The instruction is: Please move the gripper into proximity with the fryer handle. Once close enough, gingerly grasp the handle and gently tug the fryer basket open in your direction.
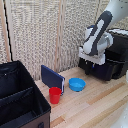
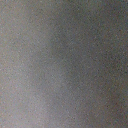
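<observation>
Black fryer basket (image 1: pixel 111 64) set at worktop (image 1: pixel 95 107) edge for outward pull. Claw (image 1: pixel 89 67) lowered near its front; handle hidden, finger spread indeterminable.

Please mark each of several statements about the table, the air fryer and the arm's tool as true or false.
1. A red cup stands beside a blue bowl. True.
2. The tool hangs over the black fabric bin. False: it is at the front of the air fryer.
3. The wrist view shows the fryer handle clearly. False: it is only a grey blur.
4. A dark blue flat object stands upright behind the cup. True.
5. The bowl lies inside the bin. False: it sits on the wooden table.
</observation>
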Available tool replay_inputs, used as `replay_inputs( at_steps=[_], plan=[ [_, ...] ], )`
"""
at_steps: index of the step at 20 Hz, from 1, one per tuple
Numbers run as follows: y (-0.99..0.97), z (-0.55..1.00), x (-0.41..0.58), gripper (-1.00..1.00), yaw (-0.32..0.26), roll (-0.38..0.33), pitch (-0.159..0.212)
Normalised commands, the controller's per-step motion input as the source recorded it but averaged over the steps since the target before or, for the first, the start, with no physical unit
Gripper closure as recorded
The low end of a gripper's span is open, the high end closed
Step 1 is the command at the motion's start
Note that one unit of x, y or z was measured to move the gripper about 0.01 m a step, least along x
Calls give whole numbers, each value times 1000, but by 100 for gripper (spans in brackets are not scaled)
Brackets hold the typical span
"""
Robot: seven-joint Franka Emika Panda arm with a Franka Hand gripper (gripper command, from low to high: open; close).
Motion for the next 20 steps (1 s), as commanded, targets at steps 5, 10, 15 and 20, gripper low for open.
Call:
replay_inputs(
  at_steps=[5,10,15,20],
  plan=[
    [997,-204,1,100,-15,-8,0],
    [962,-337,139,100,-68,-22,0],
    [929,-427,219,100,-99,-16,-2],
    [843,-485,187,100,-78,-53,24]
  ],
)
